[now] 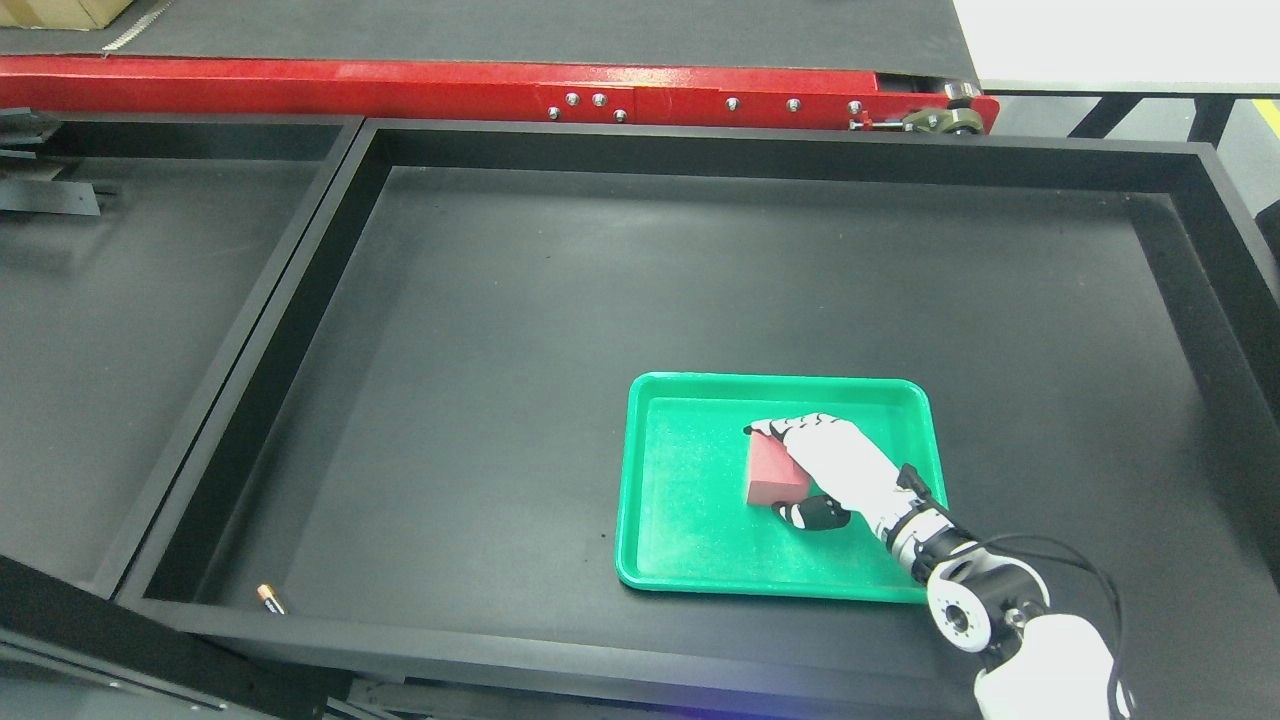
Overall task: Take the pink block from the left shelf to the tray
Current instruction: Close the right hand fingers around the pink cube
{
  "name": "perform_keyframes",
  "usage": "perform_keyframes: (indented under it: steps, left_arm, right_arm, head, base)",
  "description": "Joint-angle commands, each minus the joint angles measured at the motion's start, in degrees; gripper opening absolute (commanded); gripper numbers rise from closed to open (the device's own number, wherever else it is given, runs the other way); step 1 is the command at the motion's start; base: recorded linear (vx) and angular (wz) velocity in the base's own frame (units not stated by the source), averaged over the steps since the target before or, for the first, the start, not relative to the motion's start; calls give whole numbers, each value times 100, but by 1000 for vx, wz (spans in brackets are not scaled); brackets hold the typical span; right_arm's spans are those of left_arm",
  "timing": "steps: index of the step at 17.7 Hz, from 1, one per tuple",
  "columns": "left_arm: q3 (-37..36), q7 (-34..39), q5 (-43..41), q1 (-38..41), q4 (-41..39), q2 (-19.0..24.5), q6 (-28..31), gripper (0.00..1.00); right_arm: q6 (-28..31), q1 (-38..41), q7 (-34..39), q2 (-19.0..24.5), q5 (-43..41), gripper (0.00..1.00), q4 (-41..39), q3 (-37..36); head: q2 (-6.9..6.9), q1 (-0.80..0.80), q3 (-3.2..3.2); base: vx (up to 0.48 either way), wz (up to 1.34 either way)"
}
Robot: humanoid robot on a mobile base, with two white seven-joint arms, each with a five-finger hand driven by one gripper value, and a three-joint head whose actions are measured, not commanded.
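Curling over the top edge of the pink block (775,472), the white fingers (800,427) of the right hand (835,465) press on it from above while the dark-tipped thumb (812,514) sits against its lower right corner, so the hand is clamped around the block. The block (more a dull red-pink under this light) lies inside the green tray (660,530), near the tray's middle, with its underside apparently at or very near the tray floor; whether it actually rests there cannot be told from this angle. Behind the hand, the wrist and a round grey joint (962,600) lead down to the white forearm (1050,665), which enters from the lower right corner with black cables looping beside it.

The tray sits on the dark floor of a large black shelf bin (760,150), toward its front right. Near the bin's front left corner lies a small battery (270,599), well apart from the tray. A second black bin (100,300) adjoins on the left. Beyond both runs a red metal beam (400,90) with bolts along its face.
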Motion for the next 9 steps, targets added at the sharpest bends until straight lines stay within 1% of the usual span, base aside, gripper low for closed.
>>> perform_keyframes:
  steps: [1,2,5,6,8,9]
  left_arm:
    - [0,5,0,-167,-100,100,-2,100]
    - [0,5,0,-167,-100,100,-2,100]
    - [0,5,0,-167,-100,100,-2,100]
    - [0,5,0,-167,-100,100,-2,100]
    - [0,5,0,-167,-100,100,-2,100]
    - [0,5,0,-167,-100,100,-2,100]
  right_arm:
    - [4,-12,-44,-40,-48,8,158,24]
    - [-13,-12,-62,-40,-66,4,158,-2]
    - [-57,-12,-350,-31,-92,3,158,-55]
    - [-153,-3,-683,-40,-170,3,132,-177]
    - [-556,14,-1481,-40,-311,3,-60,-580]
    - [-619,23,-1825,-40,-347,3,-166,-669]
  head:
    - [0,0,0]
    - [0,0,0]
    - [0,0,0]
    - [0,0,0]
    - [0,0,0]
    - [0,0,0]
  base:
    - [0,0]
    - [0,0]
    - [0,0]
    - [0,0]
    - [0,0]
    - [0,0]
